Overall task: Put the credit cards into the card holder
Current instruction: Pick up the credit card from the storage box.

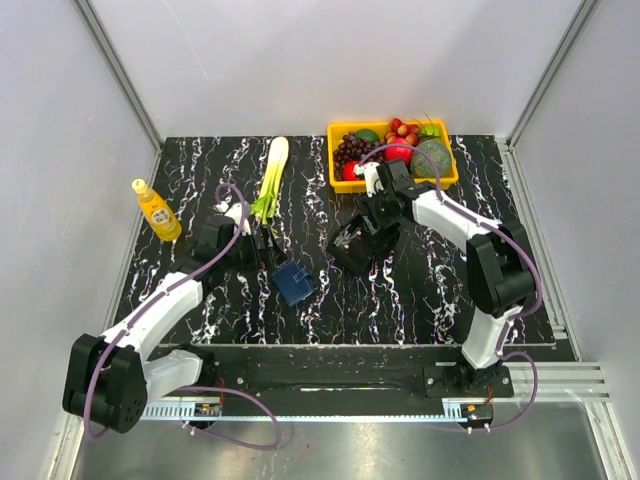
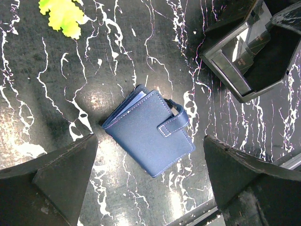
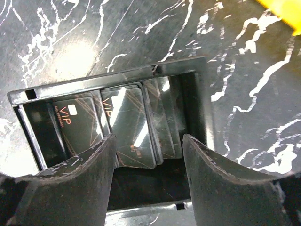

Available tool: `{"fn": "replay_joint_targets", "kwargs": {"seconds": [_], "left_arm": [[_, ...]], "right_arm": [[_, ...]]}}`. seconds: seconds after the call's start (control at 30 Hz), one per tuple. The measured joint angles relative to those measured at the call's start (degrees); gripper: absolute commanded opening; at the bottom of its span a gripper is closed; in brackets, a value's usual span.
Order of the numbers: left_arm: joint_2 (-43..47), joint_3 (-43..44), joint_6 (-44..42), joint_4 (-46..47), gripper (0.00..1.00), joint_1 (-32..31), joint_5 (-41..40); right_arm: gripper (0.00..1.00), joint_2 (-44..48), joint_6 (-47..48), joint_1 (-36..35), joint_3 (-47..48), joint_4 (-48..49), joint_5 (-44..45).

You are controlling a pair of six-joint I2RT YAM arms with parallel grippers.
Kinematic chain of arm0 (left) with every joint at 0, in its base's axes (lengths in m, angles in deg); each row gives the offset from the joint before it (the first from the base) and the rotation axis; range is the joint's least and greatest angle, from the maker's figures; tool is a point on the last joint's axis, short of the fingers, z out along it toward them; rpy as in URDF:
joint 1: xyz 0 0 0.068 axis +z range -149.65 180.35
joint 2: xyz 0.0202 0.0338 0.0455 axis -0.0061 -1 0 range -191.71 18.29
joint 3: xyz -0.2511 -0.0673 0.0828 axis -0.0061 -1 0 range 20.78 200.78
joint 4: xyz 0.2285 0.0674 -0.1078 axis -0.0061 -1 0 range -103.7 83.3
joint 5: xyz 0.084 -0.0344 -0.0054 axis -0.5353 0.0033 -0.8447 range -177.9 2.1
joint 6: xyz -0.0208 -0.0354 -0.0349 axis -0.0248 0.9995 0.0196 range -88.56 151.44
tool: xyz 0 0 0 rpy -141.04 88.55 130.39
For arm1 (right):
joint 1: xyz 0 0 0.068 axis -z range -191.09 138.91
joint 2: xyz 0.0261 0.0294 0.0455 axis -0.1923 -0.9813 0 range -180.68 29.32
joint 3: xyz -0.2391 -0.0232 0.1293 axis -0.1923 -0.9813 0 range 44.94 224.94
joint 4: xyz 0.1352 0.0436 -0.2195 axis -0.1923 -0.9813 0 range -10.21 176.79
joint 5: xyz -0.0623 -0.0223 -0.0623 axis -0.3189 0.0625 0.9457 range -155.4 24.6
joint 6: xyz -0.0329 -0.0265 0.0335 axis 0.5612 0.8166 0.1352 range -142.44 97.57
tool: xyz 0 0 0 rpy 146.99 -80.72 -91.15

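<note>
The card holder (image 1: 294, 284) (image 2: 149, 133), a small navy wallet, lies closed with its strap fastened on the black marble table. My left gripper (image 1: 268, 245) (image 2: 149, 160) hangs wide open just above it, with nothing between the fingers. Several black credit cards (image 3: 127, 125) marked VIP lie overlapping inside a black tray (image 1: 352, 249) (image 3: 28, 95) (image 2: 233, 75). Over that tray my right gripper (image 1: 366, 228) (image 3: 148, 148) stands open, its fingers either side of the middle card and holding nothing.
A yellow basket (image 1: 394, 183) of fruit stands at the back right, close behind the right arm. A leek (image 1: 268, 180) (image 2: 63, 16) lies at the back centre. A yellow bottle (image 1: 156, 211) stands at the far left.
</note>
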Motion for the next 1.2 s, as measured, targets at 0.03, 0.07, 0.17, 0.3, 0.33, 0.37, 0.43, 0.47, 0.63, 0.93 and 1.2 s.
{"fn": "replay_joint_targets", "kwargs": {"seconds": [0.03,0.07,0.17,0.3,0.33,0.37,0.43,0.47,0.63,0.93,1.2], "left_arm": [[-0.02,0.0,0.0,0.02,0.99,0.0,0.02],[-0.02,0.0,0.0,0.02,0.99,0.0,0.04],[-0.02,0.0,0.0,0.02,0.99,0.0,0.11],[-0.02,-0.46,0.0,0.52,0.99,0.0,0.13],[-0.02,-0.66,-0.02,0.52,0.99,0.0,0.13],[-0.02,-0.9,-0.02,0.59,0.99,0.0,0.13],[-0.02,-1.27,-0.02,0.63,0.99,0.0,0.13],[-0.02,-1.38,0.0,0.61,0.99,0.0,0.13],[-0.02,-1.51,0.0,0.66,0.99,0.0,0.13],[0.63,-1.51,-0.02,0.26,0.99,0.0,0.09],[0.63,-1.51,-0.04,0.22,0.99,0.0,0.11]], "right_arm": [[0.64,-1.05,-0.04,0.0,0.9,-1.18,-0.66],[0.65,-1.86,-0.09,-0.02,1.29,-1.97,-1.57],[0.67,-2.64,-0.79,-0.13,0.98,-3.87,-2.84],[1.0,-1.27,-1.62,-0.15,-1.92,-3.23,-3.8],[0.99,-0.59,-1.57,-0.22,-2.6,-2.91,-3.32],[0.99,0.33,-1.53,-0.22,-3.28,-2.67,-2.82],[0.99,2.23,-1.42,-0.2,-4.24,-2.47,-2.51],[0.99,3.04,-1.42,-0.09,-4.39,-2.45,-2.67],[0.99,1.57,-1.53,0.74,-2.93,-2.14,-8.04],[0.99,-3.87,-1.16,0.96,0.68,-5.66,-14.1],[0.99,-4.24,-0.79,-1.73,2.25,-6.08,-13.86]]}}
